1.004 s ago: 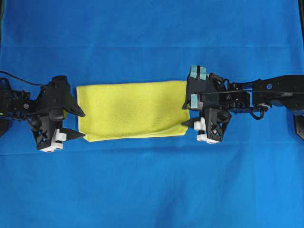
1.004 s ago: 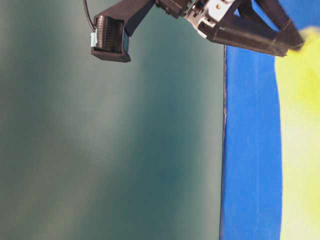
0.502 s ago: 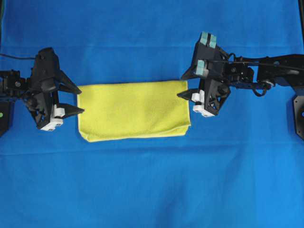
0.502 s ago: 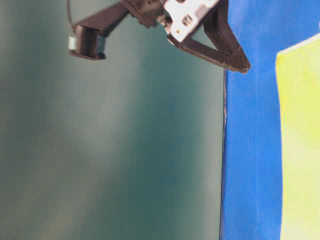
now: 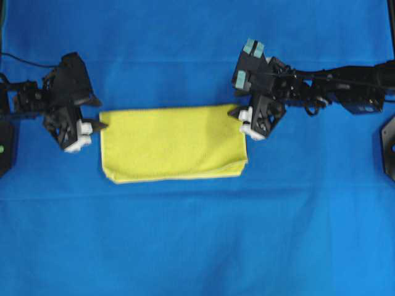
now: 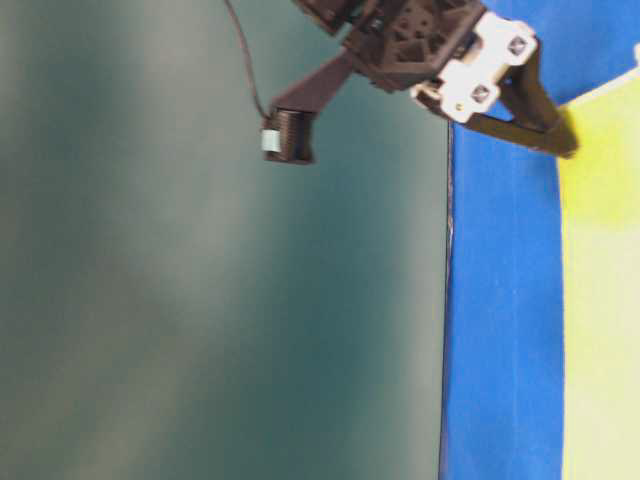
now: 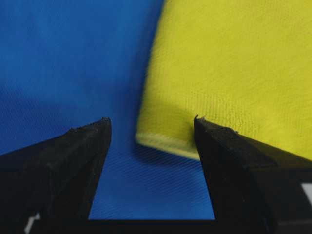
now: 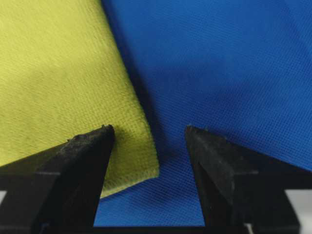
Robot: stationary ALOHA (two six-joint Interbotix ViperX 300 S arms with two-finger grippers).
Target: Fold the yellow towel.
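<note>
The yellow towel [image 5: 173, 143] lies flat on the blue cloth [image 5: 197, 246] as a folded rectangle, its long side running left to right. My left gripper [image 5: 99, 115] is open at the towel's far left corner. In the left wrist view that gripper [image 7: 151, 119] straddles the corner of the towel [image 7: 234, 58] without pinching it. My right gripper [image 5: 237, 122] is open at the far right corner. In the right wrist view the right gripper [image 8: 148, 127] frames the tip of the towel [image 8: 53, 73]. In the table-level view, one right finger touches the towel's [image 6: 600, 300] edge.
The blue cloth covers the whole table; its edge [image 6: 447, 300] shows in the table-level view against a dark teal background. Black arm mounts sit at the far left [image 5: 4, 148] and far right [image 5: 389, 148] of the overhead view.
Both open grippers have moved along the towel's short sides, from its near corners to its far corners. The towel itself has stayed flat in place.
</note>
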